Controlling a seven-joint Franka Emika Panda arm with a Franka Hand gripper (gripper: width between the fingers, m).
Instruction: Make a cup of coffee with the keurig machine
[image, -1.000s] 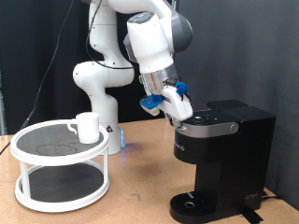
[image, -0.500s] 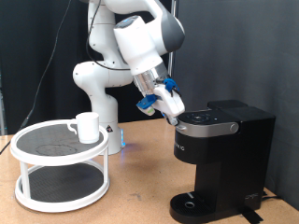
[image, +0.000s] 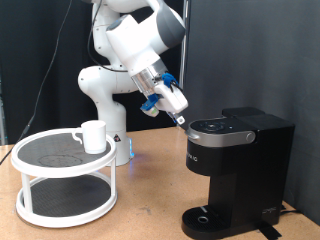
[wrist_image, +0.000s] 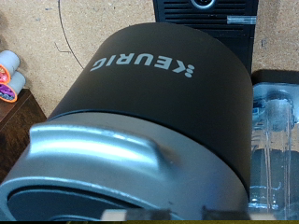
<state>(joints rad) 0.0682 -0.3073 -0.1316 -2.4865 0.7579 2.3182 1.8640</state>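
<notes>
The black keurig machine (image: 238, 170) stands at the exterior view's right with its lid down. It fills the wrist view (wrist_image: 159, 103), where the KEURIG lettering and the silver-rimmed top show. My gripper (image: 181, 118) hangs just above and to the left of the lid's front edge. Its fingers are together and hold nothing. The small white cup (image: 93, 135) stands on the top shelf of a round stand at the exterior view's left, far from the gripper. The fingertips show at the bottom edge of the wrist view.
The white two-tier round stand (image: 62, 190) takes up the lower left. The arm's base (image: 108, 110) stands behind it. The wrist view shows the clear water tank (wrist_image: 276, 140) and some small pods (wrist_image: 7, 77) beside the machine.
The gripper has lifted off the machine's lid and drawn back up and to the exterior view's left. The lid, the machine and the cup have not moved.
</notes>
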